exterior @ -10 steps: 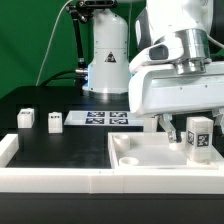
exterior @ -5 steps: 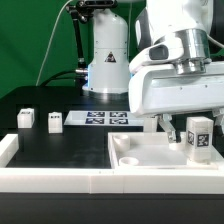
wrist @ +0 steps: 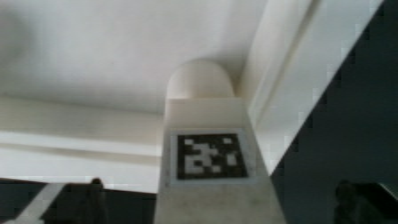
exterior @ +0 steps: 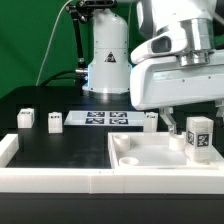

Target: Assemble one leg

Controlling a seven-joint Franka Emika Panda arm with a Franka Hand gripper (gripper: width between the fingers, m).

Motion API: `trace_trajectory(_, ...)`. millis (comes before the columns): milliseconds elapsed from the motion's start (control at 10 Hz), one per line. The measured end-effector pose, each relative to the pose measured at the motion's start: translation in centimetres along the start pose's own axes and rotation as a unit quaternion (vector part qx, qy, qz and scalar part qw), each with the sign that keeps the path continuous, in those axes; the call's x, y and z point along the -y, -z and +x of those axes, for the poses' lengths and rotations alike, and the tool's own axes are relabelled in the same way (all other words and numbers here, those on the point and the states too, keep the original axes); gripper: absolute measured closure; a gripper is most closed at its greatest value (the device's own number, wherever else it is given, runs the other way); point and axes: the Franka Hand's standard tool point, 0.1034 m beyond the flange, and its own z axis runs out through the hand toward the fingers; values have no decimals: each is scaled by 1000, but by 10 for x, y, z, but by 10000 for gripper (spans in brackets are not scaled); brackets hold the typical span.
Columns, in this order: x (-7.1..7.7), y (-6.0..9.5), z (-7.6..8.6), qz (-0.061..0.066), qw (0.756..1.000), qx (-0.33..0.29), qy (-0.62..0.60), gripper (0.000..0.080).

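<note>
leg (exterior: 198,138) upright in the tabletop (exterior: 150,152) corner
gripper (wrist: 214,200) fingers spread, clear of it; a drifting finger could clip and topple a loosely seated leg.

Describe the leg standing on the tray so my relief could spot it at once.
Find the white tray at the exterior view's lower right. Near its right end one leg stands upright, tag facing the camera. The other three legs sit on the black table; only this one stands on the tray.
</note>
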Motion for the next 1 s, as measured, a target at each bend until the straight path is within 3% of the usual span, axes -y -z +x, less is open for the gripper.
trace_trajectory(400, -4, 3, 0, 33, 986, 163, -13, 150)
trace_trajectory(500, -10, 3, 10, 32, 988, 153, -12, 150)
trace_trajectory(700, -13, 2, 14, 29, 990, 138, -8, 150)
trace_trajectory(900, -12, 1, 15, 28, 991, 133, -8, 416)
trace_trajectory(1000, -12, 1, 15, 28, 991, 133, -9, 416)
